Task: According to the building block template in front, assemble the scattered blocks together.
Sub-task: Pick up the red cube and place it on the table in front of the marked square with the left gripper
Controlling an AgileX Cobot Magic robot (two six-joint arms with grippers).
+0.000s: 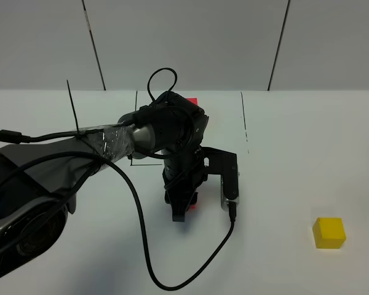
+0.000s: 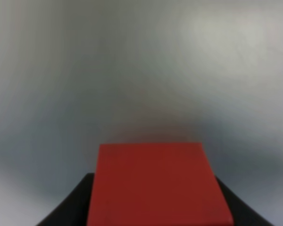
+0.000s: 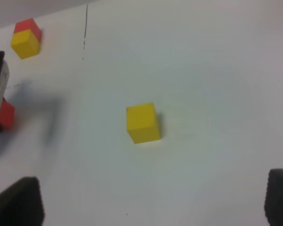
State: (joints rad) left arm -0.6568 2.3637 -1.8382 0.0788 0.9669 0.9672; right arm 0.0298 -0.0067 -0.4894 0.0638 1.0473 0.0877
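Note:
My left gripper point(image 1: 183, 208) reaches to the middle of the table and is shut on the red cube point(image 1: 194, 201). The cube fills the bottom of the left wrist view point(image 2: 155, 183) between the black fingers point(image 2: 73, 207). It is held low at the table surface. The yellow cube point(image 1: 329, 232) lies alone at the front right, far from the red one. It also shows in the right wrist view point(image 3: 142, 122). My right gripper point(image 3: 148, 205) is open and empty off to the side of it. The template point(image 3: 26, 38), a red and yellow pair, sits at the back; in the high view only its red end point(image 1: 191, 101) shows behind the arm.
The thin black drawn frame point(image 1: 245, 123) runs around the template area at the back centre. The left arm's cable point(image 1: 141, 227) loops over the table in front of the gripper. White wall panels stand behind the table.

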